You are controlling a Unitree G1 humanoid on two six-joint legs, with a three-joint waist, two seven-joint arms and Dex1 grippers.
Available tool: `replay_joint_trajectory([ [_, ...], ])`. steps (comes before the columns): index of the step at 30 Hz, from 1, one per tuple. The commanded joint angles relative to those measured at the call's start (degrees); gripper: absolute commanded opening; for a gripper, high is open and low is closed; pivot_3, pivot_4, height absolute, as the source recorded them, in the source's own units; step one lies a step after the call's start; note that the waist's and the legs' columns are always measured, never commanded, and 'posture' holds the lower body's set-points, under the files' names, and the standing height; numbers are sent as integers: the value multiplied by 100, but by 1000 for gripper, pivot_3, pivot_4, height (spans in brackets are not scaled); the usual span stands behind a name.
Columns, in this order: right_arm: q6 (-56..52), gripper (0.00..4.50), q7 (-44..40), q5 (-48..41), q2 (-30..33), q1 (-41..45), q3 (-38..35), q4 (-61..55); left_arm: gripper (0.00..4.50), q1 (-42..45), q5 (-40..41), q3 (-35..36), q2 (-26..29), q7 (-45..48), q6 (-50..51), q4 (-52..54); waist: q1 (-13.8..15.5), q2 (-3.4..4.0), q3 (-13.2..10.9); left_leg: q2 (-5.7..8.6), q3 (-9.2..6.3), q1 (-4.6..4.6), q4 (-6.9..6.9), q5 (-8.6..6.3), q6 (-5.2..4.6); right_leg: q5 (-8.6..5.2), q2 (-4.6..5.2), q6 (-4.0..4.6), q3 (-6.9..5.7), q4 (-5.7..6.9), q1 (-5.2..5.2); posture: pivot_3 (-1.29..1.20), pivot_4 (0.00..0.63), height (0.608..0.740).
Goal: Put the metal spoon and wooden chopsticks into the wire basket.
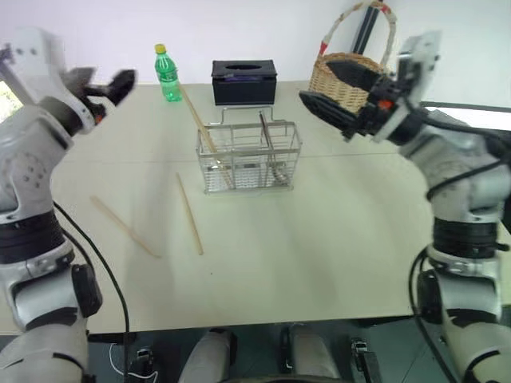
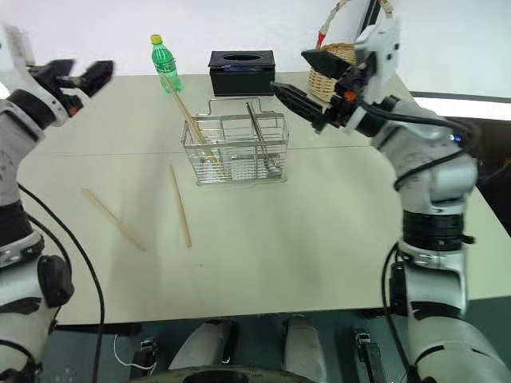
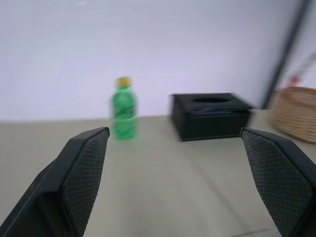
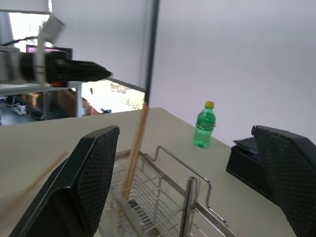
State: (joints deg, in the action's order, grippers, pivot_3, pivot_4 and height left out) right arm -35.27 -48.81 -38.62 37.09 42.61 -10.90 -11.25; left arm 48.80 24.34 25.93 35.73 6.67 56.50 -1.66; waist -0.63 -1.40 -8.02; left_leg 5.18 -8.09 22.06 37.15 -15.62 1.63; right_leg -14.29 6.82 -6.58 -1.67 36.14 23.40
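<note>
Both arms hang raised above the table [image 1: 335, 239]: left gripper [image 1: 112, 84] at ten o'clock, right gripper [image 1: 331, 100] at two (both released, empty).

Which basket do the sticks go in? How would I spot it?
Look at the tan table. In front of the black box stands the wire basket, silver and boxy, with a chopstick leaning out. The wicker basket is round and woven.
</note>
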Motion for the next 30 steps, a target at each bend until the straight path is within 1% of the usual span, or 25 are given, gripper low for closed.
replay_joint_trajectory([
  [1, -375, 4441, -642, -617, 510, -501, -169, -768, 4500, 269, -524, 603, -304, -1454, 829, -510, -3, -9, 5, 0, 0, -5, -1, -1, -2, 0, 0, -1, -1, -2, -7, 0, 150, 661],
  [6, -621, 4441, -893, -962, 865, -1233, -216, -1282, 4500, 508, -933, 1104, -716, -2470, 1292, -1396, 15, -23, 7, -2, 5, -10, 2, -2, -1, 1, 3, -5, 0, 0, -7, 0, 150, 661],
  [12, -771, 4441, -630, -1230, 874, -1549, -320, -1605, 4500, 780, -1153, 1293, -911, -3013, 971, -2621, 85, -34, 9, 0, 6, -7, 4, -2, 3, 2, 7, -7, 1, -1, -5, 0, 150, 661],
  [18, -944, 4441, -580, -1574, 1061, -2060, -443, -2036, 4500, 971, -1172, 1352, -870, -3314, 417, -3920, 159, -43, 13, 2, 8, 4, 7, -2, 4, 3, 13, -8, 0, -2, 1, 0, 150, 661],
  [27, -902, 4441, -374, -1726, 1199, -2379, -610, -2214, 4500, 1262, -1041, 1365, -650, -3572, -244, -5180, 145, -46, 17, 1, 10, 3, 8, -3, 5, 6, 20, -14, 0, -1, 2, 0, 150, 661],
  [28, -887, 4500, -339, -1722, 1186, -2409, -612, -2230, 3970, 1326, -1019, 1363, -638, -3595, -327, -5255, 145, -45, 17, 1, 10, 3, 8, -2, 5, 6, 20, -14, -1, -1, 2, 0, 150, 661],
  [29, -871, 4500, -308, -1721, 1171, -2437, -612, -2249, 3771, 1392, -998, 1359, -629, -3617, -395, -5316, 147, -45, 17, 1, 11, 2, 8, -2, 5, 6, 21, -14, 0, -1, 2, 0, 150, 661],
  [30, -857, 4500, -278, -1720, 1157, -2462, -613, -2265, 3328, 1448, -979, 1354, -620, -3630, -442, -5366, 150, -46, 18, 1, 11, 3, 8, -2, 5, 6, 21, -14, 0, -1, 2, 0, 150, 661],
])
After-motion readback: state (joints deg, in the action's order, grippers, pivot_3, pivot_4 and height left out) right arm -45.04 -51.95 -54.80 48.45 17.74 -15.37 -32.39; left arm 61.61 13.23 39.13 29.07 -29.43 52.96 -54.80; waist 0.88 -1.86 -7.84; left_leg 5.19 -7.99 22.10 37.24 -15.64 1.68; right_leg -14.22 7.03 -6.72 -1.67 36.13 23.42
